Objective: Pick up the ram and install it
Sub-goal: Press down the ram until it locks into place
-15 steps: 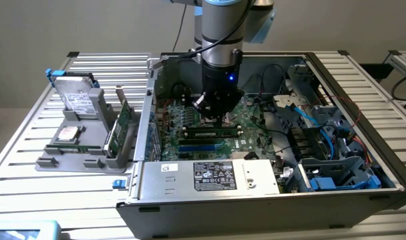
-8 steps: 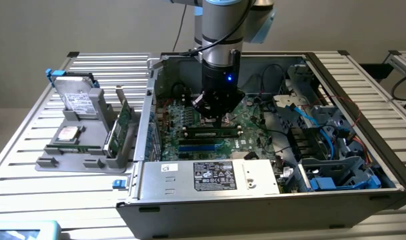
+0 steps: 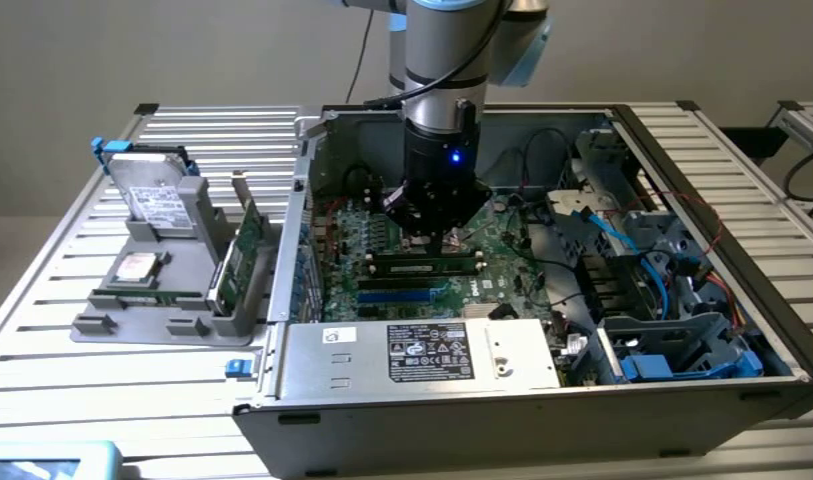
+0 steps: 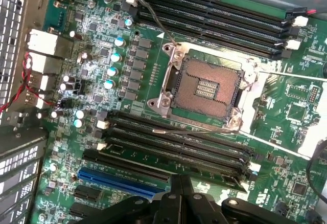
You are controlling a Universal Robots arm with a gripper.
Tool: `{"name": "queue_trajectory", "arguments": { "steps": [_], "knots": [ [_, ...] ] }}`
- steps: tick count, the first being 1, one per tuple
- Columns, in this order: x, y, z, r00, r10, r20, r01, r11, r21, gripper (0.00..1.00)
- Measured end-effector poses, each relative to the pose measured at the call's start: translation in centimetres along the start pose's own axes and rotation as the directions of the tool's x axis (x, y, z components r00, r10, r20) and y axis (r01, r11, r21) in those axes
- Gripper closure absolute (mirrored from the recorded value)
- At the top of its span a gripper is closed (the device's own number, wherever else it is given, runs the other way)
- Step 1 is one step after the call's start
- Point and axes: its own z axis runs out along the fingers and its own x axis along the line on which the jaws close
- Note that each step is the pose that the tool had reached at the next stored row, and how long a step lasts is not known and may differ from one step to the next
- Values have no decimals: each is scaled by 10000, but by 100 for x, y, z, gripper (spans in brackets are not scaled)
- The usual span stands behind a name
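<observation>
The ram (image 3: 426, 267), a long narrow green stick with dark chips, stands in a memory slot on the motherboard (image 3: 379, 240) inside the open computer case. My gripper (image 3: 430, 240) hangs straight down right over the stick's middle, fingers shut with nothing visible between them. Whether the fingertips touch the stick I cannot tell. In the wrist view the shut gripper (image 4: 181, 185) sits beside the bank of black memory slots (image 4: 173, 142), next to the bare processor socket (image 4: 204, 88).
Case walls (image 3: 297, 230) surround the board. A power supply (image 3: 420, 352) lies in front, with blue cables (image 3: 620, 250) and drive cages on the exterior view's right. Outside, on the exterior view's left, a grey holder (image 3: 166, 325) carries a hard drive (image 3: 153, 190) and a green card (image 3: 246, 250).
</observation>
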Motion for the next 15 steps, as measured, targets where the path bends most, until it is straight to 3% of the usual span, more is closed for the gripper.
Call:
{"name": "queue_trajectory", "arguments": {
  "steps": [5,13,15],
  "knots": [
    [0,0,0,9977,674,-46,-674,9977,-5,89],
    [0,0,0,9852,1709,-113,-1709,9853,-6,89],
    [0,0,0,9848,1735,-115,-1735,9848,-3,89]
  ]
}}
